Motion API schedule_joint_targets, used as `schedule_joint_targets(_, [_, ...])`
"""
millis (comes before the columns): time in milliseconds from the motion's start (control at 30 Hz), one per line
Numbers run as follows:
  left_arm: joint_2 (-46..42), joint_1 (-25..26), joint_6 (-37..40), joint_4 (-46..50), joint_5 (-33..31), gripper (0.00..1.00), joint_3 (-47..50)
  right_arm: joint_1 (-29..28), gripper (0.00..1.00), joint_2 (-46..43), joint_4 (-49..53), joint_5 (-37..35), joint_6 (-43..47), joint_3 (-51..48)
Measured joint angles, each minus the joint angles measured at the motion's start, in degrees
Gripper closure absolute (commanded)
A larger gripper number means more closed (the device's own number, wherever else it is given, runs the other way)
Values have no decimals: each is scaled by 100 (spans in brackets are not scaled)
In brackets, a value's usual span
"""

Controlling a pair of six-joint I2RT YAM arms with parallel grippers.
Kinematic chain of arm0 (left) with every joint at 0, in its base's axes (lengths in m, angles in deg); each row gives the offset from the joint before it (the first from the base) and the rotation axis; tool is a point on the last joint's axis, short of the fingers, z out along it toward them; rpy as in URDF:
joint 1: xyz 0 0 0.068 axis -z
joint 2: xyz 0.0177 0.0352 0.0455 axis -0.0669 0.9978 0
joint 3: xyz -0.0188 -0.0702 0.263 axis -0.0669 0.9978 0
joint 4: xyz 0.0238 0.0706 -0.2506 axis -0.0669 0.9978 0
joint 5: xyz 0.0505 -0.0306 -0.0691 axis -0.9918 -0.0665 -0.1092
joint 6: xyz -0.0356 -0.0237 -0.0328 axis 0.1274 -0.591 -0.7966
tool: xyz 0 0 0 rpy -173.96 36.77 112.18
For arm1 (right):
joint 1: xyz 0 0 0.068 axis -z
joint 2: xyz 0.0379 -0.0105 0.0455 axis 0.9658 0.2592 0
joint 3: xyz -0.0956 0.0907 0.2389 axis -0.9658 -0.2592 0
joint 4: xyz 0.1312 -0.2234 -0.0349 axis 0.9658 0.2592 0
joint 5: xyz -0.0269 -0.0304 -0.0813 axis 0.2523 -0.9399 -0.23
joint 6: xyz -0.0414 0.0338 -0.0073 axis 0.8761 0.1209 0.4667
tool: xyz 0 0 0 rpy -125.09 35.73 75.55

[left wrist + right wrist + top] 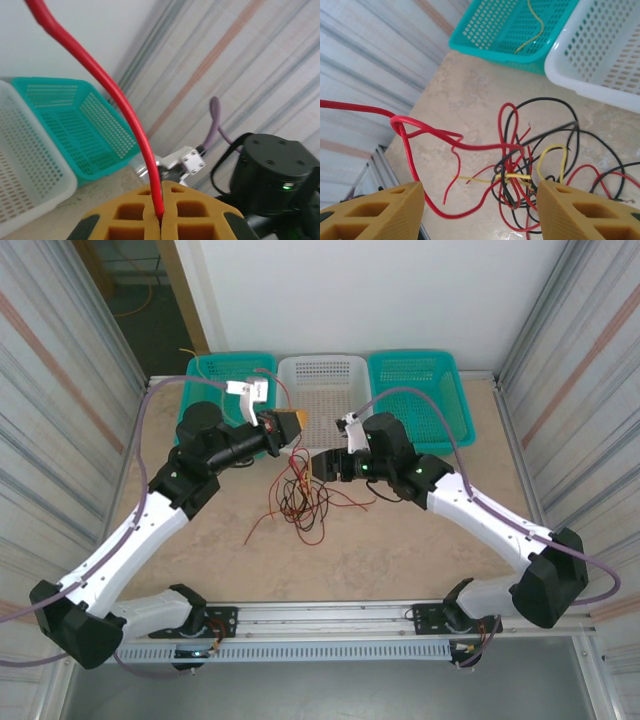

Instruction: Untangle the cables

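Observation:
The cables (300, 502) lie as a loose tangle of red, black and yellow wires mid-table, and the right wrist view has the same tangle (530, 165) close up. My left gripper (290, 425) hangs above the pile's far side, shut on a red cable (120, 100) that is pinched between its orange pads (161, 200) and arcs up and away. That red strand runs down into the pile, forming a loop (402, 125). My right gripper (320, 465) hovers just right of the pile, open (480, 200), with wires below the gap and nothing gripped.
Three baskets line the back edge: a teal basket (225, 380), a white basket (322, 390) and another teal basket (420, 390). A loose yellow wire (535, 30) lies in the left teal one. Striped walls close both sides.

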Motion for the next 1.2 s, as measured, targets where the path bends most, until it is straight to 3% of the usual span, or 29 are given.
schedule_joint_targets(133, [66, 0, 13, -42, 527, 100, -83, 0, 45, 227, 109, 83, 350, 278])
schedule_joint_targets(267, [87, 0, 37, -37, 824, 100, -129, 0, 69, 391, 142, 79, 573, 442])
schedule_joint_targets(333, [79, -9, 61, -42, 833, 100, -140, 0, 75, 396, 170, 70, 634, 461])
schedule_joint_targets(533, [-264, -463, 50, 68, 400, 100, 59, 109, 100, 221, 190, -144, 697, 280])
schedule_joint_targets(767, [-1381, -1447, -588, 1235, -1650, 100, 1040, 1440, 100, -715, 15, -184, 35, -743])
schedule_joint_targets(933, [-1838, -2090, -1351, 2420, -2651, 100, 1742, 2006, 100, -1110, -76, 42, -446, -931])
schedule_joint_targets(1200, [-1838, -2184, -2291, 2966, -2577, 100, 2946, 2260, 100, -1403, -72, 951, -966, -935])
